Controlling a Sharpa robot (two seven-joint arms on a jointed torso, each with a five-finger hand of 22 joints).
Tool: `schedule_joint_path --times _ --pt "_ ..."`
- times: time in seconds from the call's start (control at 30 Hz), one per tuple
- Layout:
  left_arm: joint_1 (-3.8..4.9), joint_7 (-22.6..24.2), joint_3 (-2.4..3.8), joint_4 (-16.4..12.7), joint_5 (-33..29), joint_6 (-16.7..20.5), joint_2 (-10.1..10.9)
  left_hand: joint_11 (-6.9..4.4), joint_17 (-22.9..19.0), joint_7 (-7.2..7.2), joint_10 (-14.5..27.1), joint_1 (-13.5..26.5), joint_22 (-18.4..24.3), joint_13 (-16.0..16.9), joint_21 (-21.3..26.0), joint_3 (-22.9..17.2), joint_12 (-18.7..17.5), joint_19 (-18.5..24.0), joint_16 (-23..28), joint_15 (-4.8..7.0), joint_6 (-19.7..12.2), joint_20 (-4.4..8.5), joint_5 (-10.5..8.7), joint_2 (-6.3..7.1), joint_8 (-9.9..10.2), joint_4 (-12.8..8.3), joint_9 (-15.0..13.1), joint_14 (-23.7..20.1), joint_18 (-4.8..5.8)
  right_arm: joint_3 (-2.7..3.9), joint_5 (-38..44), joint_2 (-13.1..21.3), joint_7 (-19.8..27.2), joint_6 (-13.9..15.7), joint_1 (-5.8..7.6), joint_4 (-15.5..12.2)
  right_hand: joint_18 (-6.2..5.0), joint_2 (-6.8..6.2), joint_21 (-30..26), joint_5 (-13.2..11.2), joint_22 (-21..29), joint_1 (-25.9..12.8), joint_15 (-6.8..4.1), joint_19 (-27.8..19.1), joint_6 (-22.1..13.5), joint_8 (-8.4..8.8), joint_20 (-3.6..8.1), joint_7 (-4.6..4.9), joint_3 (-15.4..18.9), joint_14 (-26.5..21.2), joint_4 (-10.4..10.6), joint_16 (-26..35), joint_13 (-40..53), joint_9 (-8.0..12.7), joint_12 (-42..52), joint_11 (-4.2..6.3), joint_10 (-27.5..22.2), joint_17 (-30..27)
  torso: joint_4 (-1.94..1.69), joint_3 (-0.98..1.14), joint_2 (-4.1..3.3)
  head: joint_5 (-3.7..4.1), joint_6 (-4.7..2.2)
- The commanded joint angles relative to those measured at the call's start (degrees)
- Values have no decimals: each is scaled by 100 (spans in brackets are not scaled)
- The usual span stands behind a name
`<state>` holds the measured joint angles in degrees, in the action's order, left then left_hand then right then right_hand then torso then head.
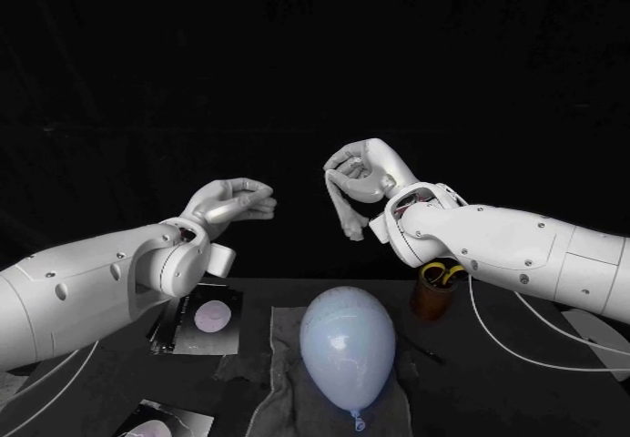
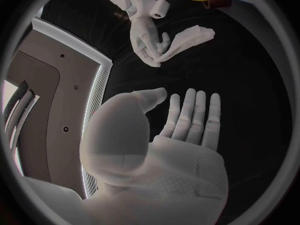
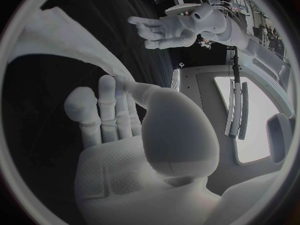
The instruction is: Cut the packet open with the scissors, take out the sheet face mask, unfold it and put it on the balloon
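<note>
balloon [image 1: 348, 341] lay lengthwise on a grey cloth [image 1: 282, 391] on the bench [image 1: 525, 401], knot at the near end. my right hand [image 1: 362, 171] was raised above the balloon and a little beyond it. its fingers [image 3: 106, 102] and thumb were pinched on the sheet mask [image 1: 345, 214]. the mask hung from that grip as a bunched strip, clear of the balloon.

left hand [image 1: 234, 204] was up at about the same height, above and left of the balloon, apart from the mask. in the left wrist view i saw its palm bare, fingers stretched out side by side, nothing held.

scissors [image 1: 442, 271], yellow handles up, stood in a brown holder [image 1: 431, 300] just right of the balloon. one packet [image 1: 210, 319] lay flat left of the balloon, beside the cloth. a second packet [image 1: 164, 423] lay nearer, lower left of the balloon.
</note>
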<state>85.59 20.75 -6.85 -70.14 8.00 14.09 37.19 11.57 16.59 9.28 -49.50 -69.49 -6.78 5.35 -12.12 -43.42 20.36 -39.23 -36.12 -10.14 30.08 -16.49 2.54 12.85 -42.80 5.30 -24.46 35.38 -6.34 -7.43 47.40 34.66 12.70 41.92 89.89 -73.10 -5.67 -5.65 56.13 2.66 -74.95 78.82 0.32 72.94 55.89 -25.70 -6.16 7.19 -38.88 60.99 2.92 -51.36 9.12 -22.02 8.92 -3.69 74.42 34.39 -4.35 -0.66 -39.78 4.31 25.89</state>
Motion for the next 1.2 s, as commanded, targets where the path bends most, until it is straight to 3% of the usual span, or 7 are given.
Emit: schedule_joint_path --times 0.03,0.07,0.23,0.43,0.6,0.77,1.2 --pt "-185 113 -10 51 295 126 -55 24 -199 96 -79 -178 87 -134 114 384 -185 -10 324 -25 177 -15 27 109 327 46 277 119 -66 6 135 -11 -73 5 9 -52 -100 0 3 12 -603 65 -12 -31 34 -41 0 11 2 -36 -34 22 8 -6 27 24 31 10 10 -7 -12 21 -17" --pt "-249 139 -13 79 358 150 -79 30 -430 106 -200 -499 206 -188 266 768 -446 31 717 -30 464 -12 26 61 740 108 618 330 -17 6 137 -8 -87 30 9 -63 -100 0 3 12 -603 65 -12 -31 34 -41 0 11 2 -36 -34 22 8 -6 27 24 31 10 8 -11 -14 35 -24" --pt "-639 330 -17 214 730 302 -241 32 -629 104 -277 -929 294 -173 400 1122 -716 88 1130 -49 851 -14 26 66 1026 72 872 430 7 6 133 41 -170 126 10 -146 -100 1 7 12 -604 69 -14 -28 38 -42 0 10 2 -34 -40 20 10 -7 29 26 35 11 13 -18 -28 43 -16" --pt "-914 457 -4 295 934 304 -368 -46 -734 150 -326 -1167 281 -184 369 1243 -939 -252 1372 -13 968 -13 25 66 1381 60 1091 549 -74 6 25 53 -157 188 -2 -304 -99 1 11 12 -606 70 -15 -25 39 -42 0 9 2 -33 -42 19 11 -8 30 26 37 12 8 -11 -44 -16 -22" --pt "-1002 453 5 426 901 250 -476 -118 -937 -5 122 -1279 371 -175 701 1683 -1388 644 1902 -205 469 -23 28 8 1896 109 1318 75 85 6 -80 34 -108 242 -17 -429 -101 1 7 12 -605 71 -16 -27 41 -43 0 9 3 -31 -45 17 13 -9 30 27 40 13 9 -18 -24 -38 -5" --pt "-1044 371 11 572 876 143 -643 -195 -1049 -126 753 -1629 362 -202 795 2695 -1707 655 2261 -252 -151 -16 27 -264 2525 292 1571 -41 136 6 -188 15 -62 308 -30 -540 -101 1 7 12 -605 71 -16 -27 41 -43 0 9 3 -31 -45 17 13 -9 30 27 40 13 10 -23 -20 -35 -8" --pt "-1066 990 114 157 687 240 -671 -221 -1066 114 13 -2105 335 -161 805 3167 -1645 393 2447 -136 682 -11 25 -488 2354 507 1441 282 120 5 -250 34 -117 230 -117 -767 -102 3 6 12 -605 70 -17 -26 44 -43 1 10 3 -27 -47 14 17 -10 31 27 43 15 12 -13 -32 -69 34"
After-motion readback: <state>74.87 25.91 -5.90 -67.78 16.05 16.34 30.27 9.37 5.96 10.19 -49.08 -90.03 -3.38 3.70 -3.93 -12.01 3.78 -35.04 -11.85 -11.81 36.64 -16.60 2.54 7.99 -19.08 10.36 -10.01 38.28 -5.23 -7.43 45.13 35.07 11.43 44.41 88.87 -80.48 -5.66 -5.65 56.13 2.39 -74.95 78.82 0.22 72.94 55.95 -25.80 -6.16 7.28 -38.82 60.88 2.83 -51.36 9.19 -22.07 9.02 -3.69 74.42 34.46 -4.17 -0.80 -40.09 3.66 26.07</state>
